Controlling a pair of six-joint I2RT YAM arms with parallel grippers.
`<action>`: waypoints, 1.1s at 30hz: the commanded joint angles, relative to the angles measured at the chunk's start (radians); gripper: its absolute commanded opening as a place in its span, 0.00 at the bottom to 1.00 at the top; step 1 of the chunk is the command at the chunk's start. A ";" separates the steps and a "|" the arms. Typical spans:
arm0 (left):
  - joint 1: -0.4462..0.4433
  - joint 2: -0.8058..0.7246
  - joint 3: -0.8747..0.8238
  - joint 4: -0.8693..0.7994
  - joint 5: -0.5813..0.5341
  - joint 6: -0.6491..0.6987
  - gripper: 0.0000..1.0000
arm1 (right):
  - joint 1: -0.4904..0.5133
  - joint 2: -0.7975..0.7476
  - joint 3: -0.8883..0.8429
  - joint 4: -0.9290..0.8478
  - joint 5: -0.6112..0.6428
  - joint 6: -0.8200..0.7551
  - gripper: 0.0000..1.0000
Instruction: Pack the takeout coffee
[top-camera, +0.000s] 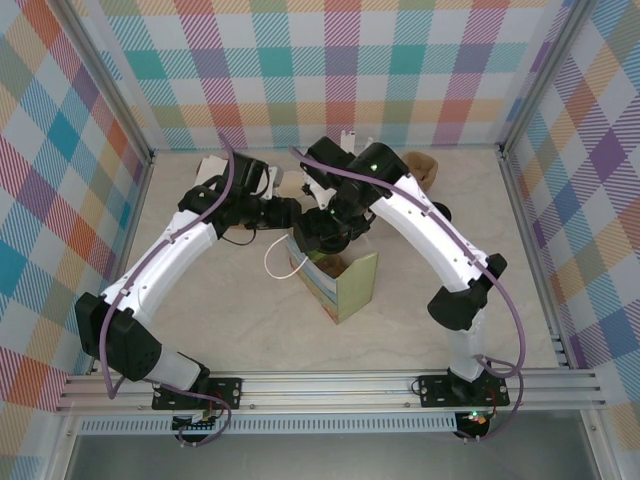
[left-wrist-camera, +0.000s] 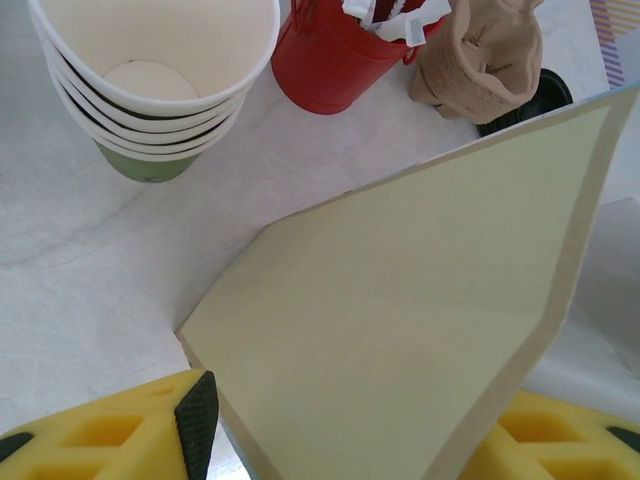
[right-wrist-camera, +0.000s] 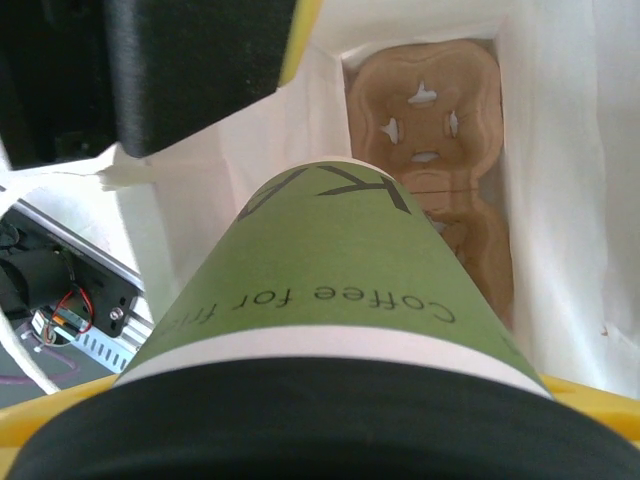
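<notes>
The takeout coffee (right-wrist-camera: 340, 270), an olive-green paper cup with a black lid, hangs over the open mouth of a white-lined paper bag (right-wrist-camera: 560, 200). My right gripper (right-wrist-camera: 330, 445) is shut on it near the lid. A brown cardboard cup carrier (right-wrist-camera: 440, 130) lies at the bottom of the bag. From above, the bag (top-camera: 352, 285) stands mid-table with the right gripper (top-camera: 325, 228) over its opening. My left gripper (left-wrist-camera: 350, 445) straddles a pale yellow-green panel (left-wrist-camera: 400, 320) of the bag. Its left pad (left-wrist-camera: 196, 420) sits at the panel's edge; whether it grips is unclear.
A stack of lidless cream cups (left-wrist-camera: 150, 80), a red cup of white stirrers (left-wrist-camera: 330, 60), a crumpled brown paper thing (left-wrist-camera: 480, 60) and a black lid (left-wrist-camera: 540, 95) stand behind the bag. The bag's white handle (top-camera: 275, 265) loops out to the left. Patterned walls enclose the table.
</notes>
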 joint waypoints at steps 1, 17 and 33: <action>-0.009 -0.031 -0.018 -0.005 -0.014 0.009 0.57 | -0.018 -0.031 -0.025 -0.132 0.008 -0.007 0.84; -0.009 -0.025 -0.020 0.002 -0.008 0.007 0.58 | -0.040 0.000 -0.076 -0.176 0.086 -0.064 0.84; -0.009 -0.018 -0.015 0.008 -0.010 -0.003 0.63 | -0.039 0.024 -0.150 -0.177 0.070 -0.106 0.84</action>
